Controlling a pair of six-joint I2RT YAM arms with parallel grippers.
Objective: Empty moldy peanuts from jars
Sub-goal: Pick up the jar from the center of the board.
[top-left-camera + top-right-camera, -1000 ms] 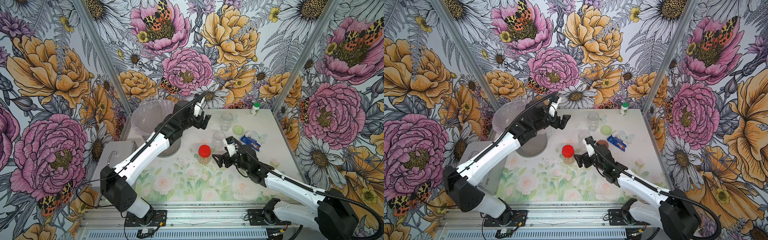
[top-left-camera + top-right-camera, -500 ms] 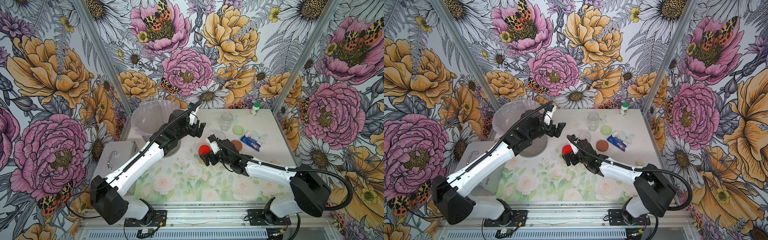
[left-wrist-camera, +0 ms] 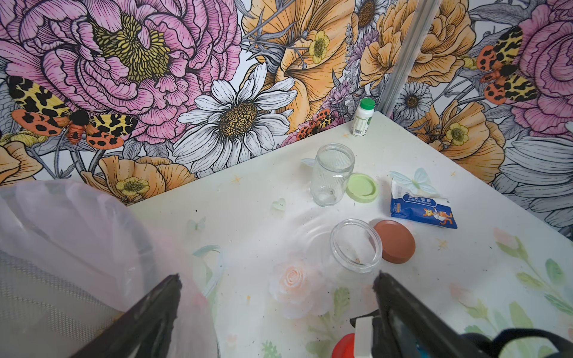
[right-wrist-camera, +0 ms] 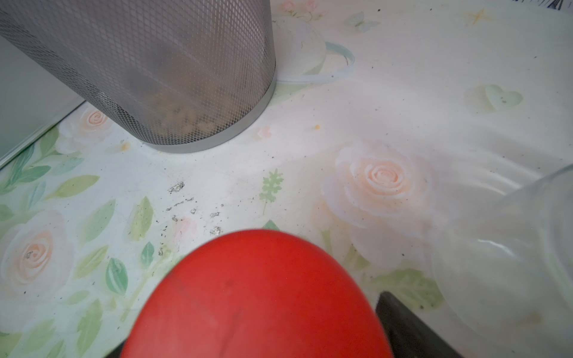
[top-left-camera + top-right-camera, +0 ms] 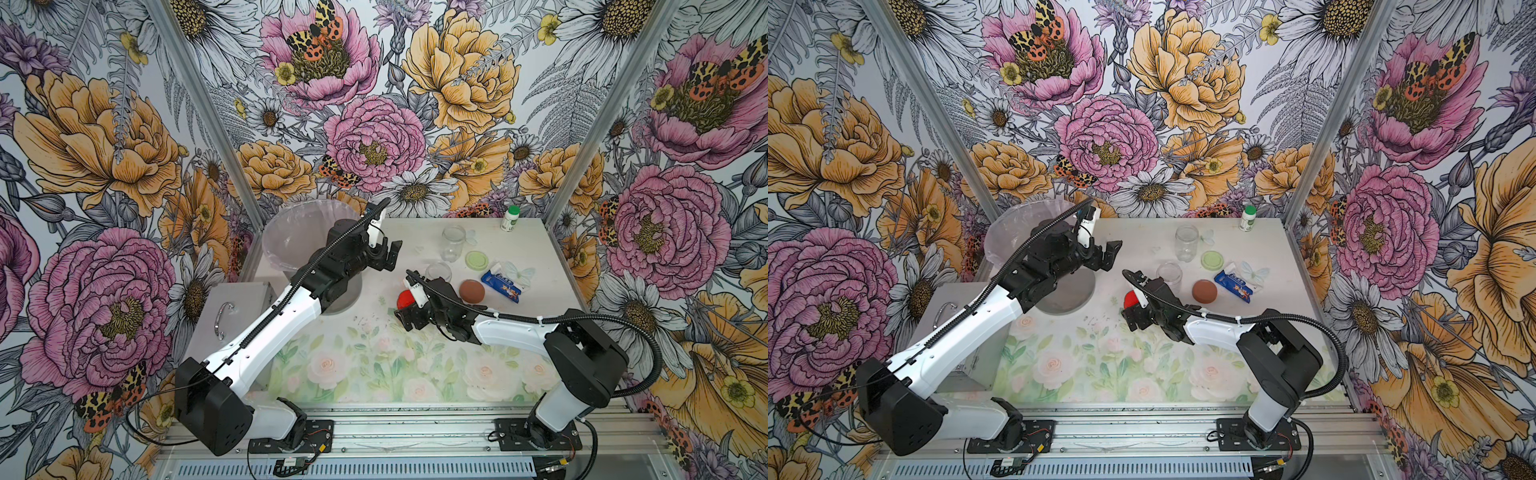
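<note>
blue packet (image 3: 423, 210), printed "GAUZE BANDAGE"; white bottle (image 3: 362, 119), label too small to read

Left gripper (image 3: 278, 279) jaws wide apart, nothing between. Lined bin (image 3: 77, 248) near one finger. On table (image 3: 248, 192): lidless tall jar (image 3: 331, 173) touching green lid (image 3: 362, 187); lidless wide jar (image 3: 356, 245) beside brown lid (image 3: 395, 241); blue packet (image 3: 423, 212); white bottle (image 3: 362, 117) in corner. Red lid (image 3: 342, 347) at frame edge.

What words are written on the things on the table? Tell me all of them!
"GAUZE BANDAGE": on the blue packet, seen in the left wrist view.
Larger signs above those words on the packet: too blurred to read.
Label on the white bottle: print too small to read.
No other writing shows.
</note>
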